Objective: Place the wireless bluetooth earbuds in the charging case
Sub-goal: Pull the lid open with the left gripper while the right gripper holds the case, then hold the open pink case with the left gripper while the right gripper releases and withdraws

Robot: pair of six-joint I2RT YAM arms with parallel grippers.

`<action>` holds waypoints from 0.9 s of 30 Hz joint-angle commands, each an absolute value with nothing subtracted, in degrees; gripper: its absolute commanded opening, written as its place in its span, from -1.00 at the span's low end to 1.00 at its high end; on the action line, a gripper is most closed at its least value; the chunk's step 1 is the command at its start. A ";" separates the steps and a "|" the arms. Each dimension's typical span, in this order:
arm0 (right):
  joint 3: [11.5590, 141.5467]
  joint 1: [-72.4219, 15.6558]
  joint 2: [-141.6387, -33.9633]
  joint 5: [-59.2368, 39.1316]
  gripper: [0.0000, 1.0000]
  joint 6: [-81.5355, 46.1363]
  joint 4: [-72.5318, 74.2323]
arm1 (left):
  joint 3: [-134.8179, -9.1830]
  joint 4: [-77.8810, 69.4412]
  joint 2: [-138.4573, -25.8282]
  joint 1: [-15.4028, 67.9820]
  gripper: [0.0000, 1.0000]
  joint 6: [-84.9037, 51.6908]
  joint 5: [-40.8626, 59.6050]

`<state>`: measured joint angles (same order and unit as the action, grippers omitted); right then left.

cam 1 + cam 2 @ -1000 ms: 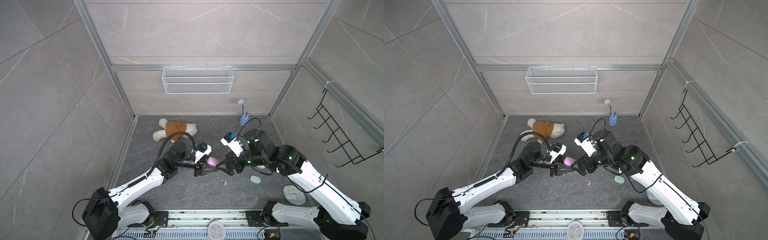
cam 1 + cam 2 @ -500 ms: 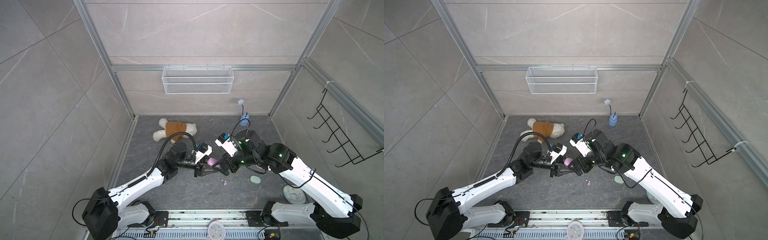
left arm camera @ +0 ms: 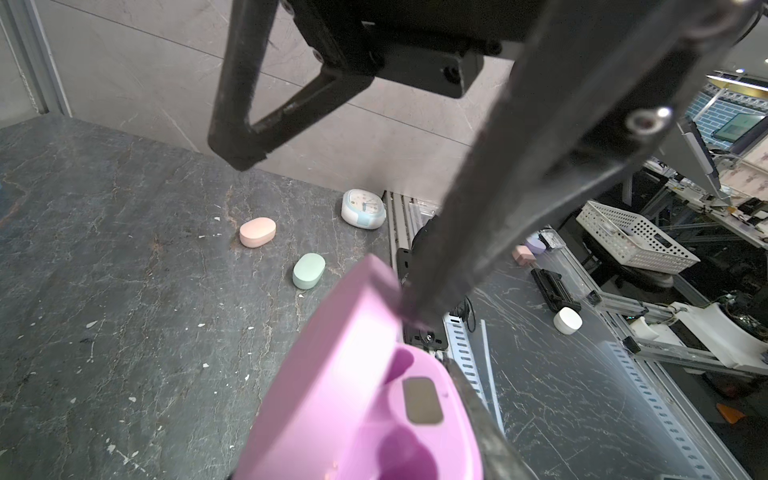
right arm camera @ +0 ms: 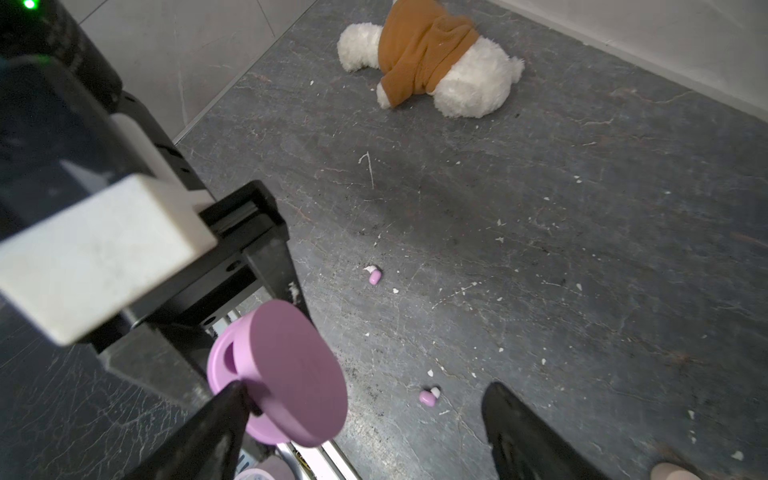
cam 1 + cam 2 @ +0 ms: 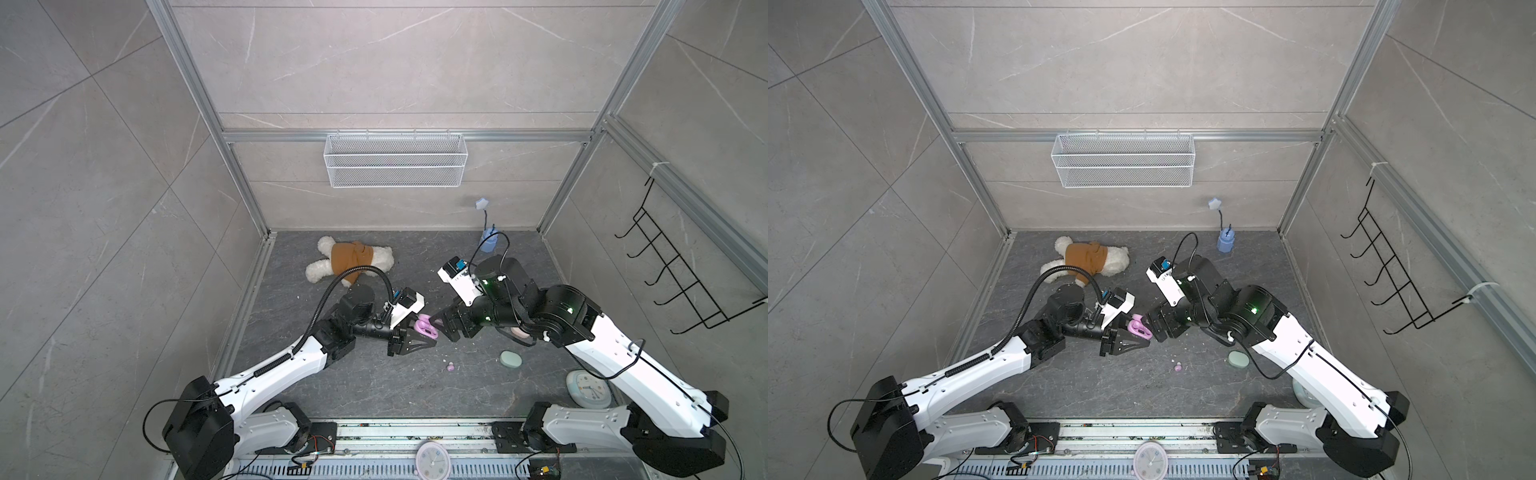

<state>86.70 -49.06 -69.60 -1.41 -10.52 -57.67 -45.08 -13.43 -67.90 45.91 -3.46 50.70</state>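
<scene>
My left gripper (image 5: 432, 340) (image 5: 1143, 341) is shut on a lilac charging case (image 5: 426, 325) (image 5: 1139, 326) (image 3: 353, 395) and holds it well above the floor with its lid swung open. Both sockets in the case look empty. My right gripper (image 5: 442, 329) (image 4: 365, 428) is open, facing the case (image 4: 291, 365). One of its fingers (image 3: 457, 257) touches the lid's edge. Two lilac earbuds (image 4: 375, 276) (image 4: 428, 397) lie on the dark floor past the case. In both top views one earbud (image 5: 450, 367) (image 5: 1178, 366) shows in front of the grippers.
A mint green case (image 5: 510, 359) (image 3: 308, 270) and a peach-pink case (image 3: 257, 232) lie closed under the right arm. A pale blue clock (image 5: 588, 388) sits at the front right, a teddy bear (image 5: 349, 259) at the back left, and a blue bottle (image 5: 489, 243) by the back wall.
My right gripper is still right by the lilac case and touches its lid, which stands open. The left arm has stayed put with the case in its grip.
</scene>
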 commanded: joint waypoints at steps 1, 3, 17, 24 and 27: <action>87.89 -48.87 -69.08 2.99 0.81 -12.13 -59.24 | -47.11 -15.71 -65.57 46.71 -0.37 -1.88 52.38; 88.06 -48.78 -69.09 3.15 0.83 -12.39 -59.41 | -46.98 -15.71 -65.45 46.77 -0.37 -2.06 52.18; 90.40 -48.65 -68.13 -5.13 0.92 -18.89 -60.69 | -42.59 -18.41 -64.15 46.83 -0.37 -5.83 47.10; 84.90 -47.06 -63.58 -4.93 1.00 -27.44 -60.89 | -39.40 -17.08 -59.73 46.68 -0.37 -6.50 42.99; 80.87 -44.98 -61.64 -5.03 1.00 -31.32 -61.17 | -37.97 -16.30 -57.66 46.75 -0.37 -6.81 41.51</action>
<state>83.96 -46.44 -63.26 -4.60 -25.45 -59.42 -38.28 -15.00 -60.27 46.63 -5.67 43.42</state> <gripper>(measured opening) 0.995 0.418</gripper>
